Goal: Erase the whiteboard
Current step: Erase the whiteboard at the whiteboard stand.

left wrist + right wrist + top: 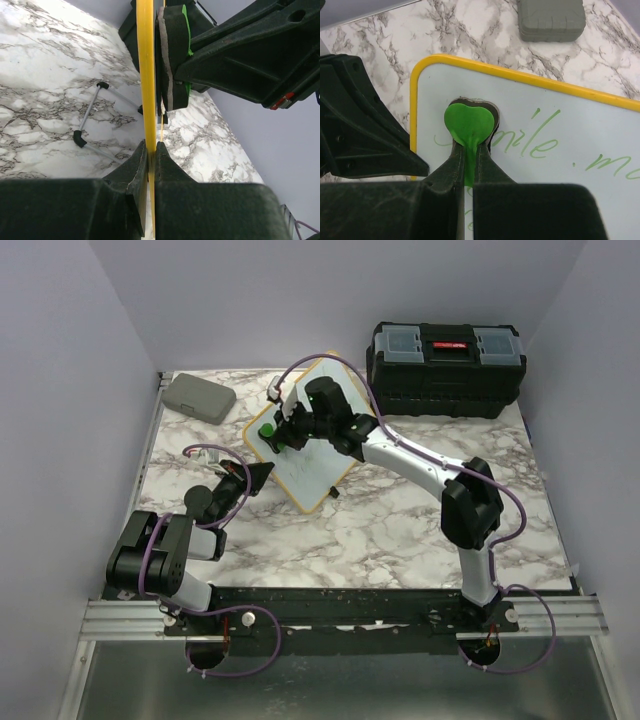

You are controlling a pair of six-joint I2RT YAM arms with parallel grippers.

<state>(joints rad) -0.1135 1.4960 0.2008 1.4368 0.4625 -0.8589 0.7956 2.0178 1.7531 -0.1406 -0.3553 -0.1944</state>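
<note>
The left tool (151, 150) clamps the whiteboard (145, 75) by its yellow edge. The right tool (468, 155) pinches a green eraser (468, 122), seemingly pressed against the board's face.

A white counter (400, 520) veined in grey marble fills the middle of the top view, running between pale walls. At its upper left corner lies a grey rounded case (199, 397), flat and closed. A black toolbox (446, 368) with a red latch sits at the upper right. Left of centre, turned at an angle, is the whiteboard (305, 472) with its yellow rim and green writing. In the left wrist view, its thin wire legs (87, 112) with black end caps rest on the marble.
</note>
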